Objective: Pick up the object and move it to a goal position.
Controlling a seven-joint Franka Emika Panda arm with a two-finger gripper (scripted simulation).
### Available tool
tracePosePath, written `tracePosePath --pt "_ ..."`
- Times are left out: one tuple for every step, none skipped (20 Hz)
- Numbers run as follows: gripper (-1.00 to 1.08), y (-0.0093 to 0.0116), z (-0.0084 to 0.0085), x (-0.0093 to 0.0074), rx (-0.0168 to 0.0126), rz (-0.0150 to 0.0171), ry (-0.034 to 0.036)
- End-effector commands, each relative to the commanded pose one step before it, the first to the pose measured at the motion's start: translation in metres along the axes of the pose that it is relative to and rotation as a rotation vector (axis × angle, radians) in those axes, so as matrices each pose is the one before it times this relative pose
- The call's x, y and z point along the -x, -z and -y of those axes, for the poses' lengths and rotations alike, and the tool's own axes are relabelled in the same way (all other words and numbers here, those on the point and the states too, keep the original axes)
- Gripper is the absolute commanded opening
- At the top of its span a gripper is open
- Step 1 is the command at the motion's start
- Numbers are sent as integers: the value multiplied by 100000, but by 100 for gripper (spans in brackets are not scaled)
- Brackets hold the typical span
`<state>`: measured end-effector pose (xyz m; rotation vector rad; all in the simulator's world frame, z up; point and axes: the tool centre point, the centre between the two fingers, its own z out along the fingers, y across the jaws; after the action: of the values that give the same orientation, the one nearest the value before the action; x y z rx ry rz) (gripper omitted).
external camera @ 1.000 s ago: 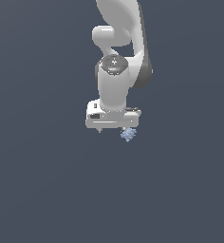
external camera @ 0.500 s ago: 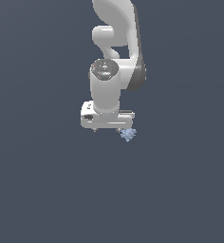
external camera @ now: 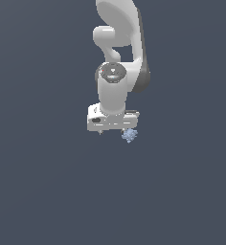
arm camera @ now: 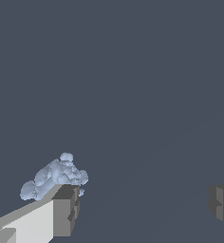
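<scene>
One white robot arm [external camera: 118, 57] hangs down from the top of the exterior view over a plain dark grey ground [external camera: 43, 191]. At its lower end sits the gripper [external camera: 116, 132], with a wide white body that lies across. Going from the exterior view's left to its right, the gripper body comes first, and then the object [external camera: 129, 136], a small pale blue knobbly clump, just under the body's right end.

In the wrist view the two fingers are far apart, with only bare ground between them. One finger [arm camera: 61, 213] is pale with a grey tip, and the other grey tip [arm camera: 222, 206] shows at the opposite edge of the picture. The object [arm camera: 54, 178] lies close against the outer side of the first finger, beside its tip, not in the gap between the fingers. Whether it really touches this finger, I cannot tell. So the gripper is spread wide and it holds nothing.
</scene>
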<state>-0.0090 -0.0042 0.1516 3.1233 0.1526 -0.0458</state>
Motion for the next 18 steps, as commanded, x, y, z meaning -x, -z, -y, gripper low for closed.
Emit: tracePosePath --pt "100 -622 894 318 76 -186 5872" --pt "100 -284 425 133 34 -108 2791" --pt "100 -302 461 136 31 -118 2999" --pt "100 -318 499 137 27 -129 3209" --pt "100 -334 537 136 23 -142 3420" --pt "100 -349 578 133 18 -157 3634" --pt "100 -363 619 128 11 -172 3848" --pt "100 -368 647 117 4 -185 3980" --pt "100 -348 631 97 -4 -186 3839" --pt "100 -324 604 78 -10 -184 3639" --pt "100 -300 575 60 -15 -181 3437" --pt "100 -278 545 45 -18 -176 3234" --pt "100 -256 514 31 -21 -171 3030" --pt "100 -235 481 20 -23 -165 2824" --pt "100 -215 449 10 -24 -157 2619" --pt "100 -195 414 2 -24 -149 2411" --pt "100 -176 380 -4 -24 -140 2204" --pt "100 -158 345 -9 -23 -129 1995"
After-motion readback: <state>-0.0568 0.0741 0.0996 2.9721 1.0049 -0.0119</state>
